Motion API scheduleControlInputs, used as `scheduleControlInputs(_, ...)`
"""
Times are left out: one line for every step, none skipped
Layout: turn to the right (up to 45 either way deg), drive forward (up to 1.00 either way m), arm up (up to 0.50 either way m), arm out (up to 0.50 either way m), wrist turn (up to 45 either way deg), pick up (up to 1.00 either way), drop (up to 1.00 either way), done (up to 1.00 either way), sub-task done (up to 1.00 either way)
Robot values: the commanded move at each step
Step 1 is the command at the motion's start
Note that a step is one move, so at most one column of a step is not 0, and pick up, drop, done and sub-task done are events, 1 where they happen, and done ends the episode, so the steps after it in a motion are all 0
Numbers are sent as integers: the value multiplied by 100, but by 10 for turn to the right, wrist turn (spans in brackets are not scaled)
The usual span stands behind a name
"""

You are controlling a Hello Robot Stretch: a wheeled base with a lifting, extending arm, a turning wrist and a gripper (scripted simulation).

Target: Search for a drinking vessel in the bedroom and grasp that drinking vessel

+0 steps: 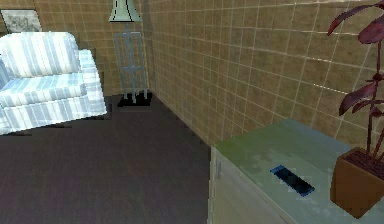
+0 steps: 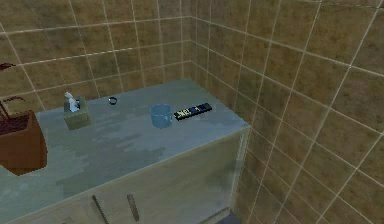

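A small translucent blue cup [image 2: 160, 116] stands upright on the pale green cabinet top [image 2: 120, 150] in the arm side view, a little left of the middle. A dark remote control [image 2: 193, 111] lies just to its right, close to the cup. The same cabinet [image 1: 290, 150] shows at the forward view's lower right, against the tiled wall.
A brown plant pot [image 2: 20, 145] [image 1: 357, 183] with dark red leaves, a small tissue box [image 2: 73, 110] and a tiny ring-shaped thing [image 2: 113, 99] share the top. A dark flat thing [image 1: 292, 180] lies by the pot. A striped armchair [image 1: 45, 80] and floor lamp [image 1: 128, 55] stand across dark floor [image 1: 110, 165].
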Motion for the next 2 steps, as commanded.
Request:
scheduleControlInputs(0,0,38,0,0,0,0,0,0)
scheduleControlInputs(0,0,0,44,0,0,0,0,0)
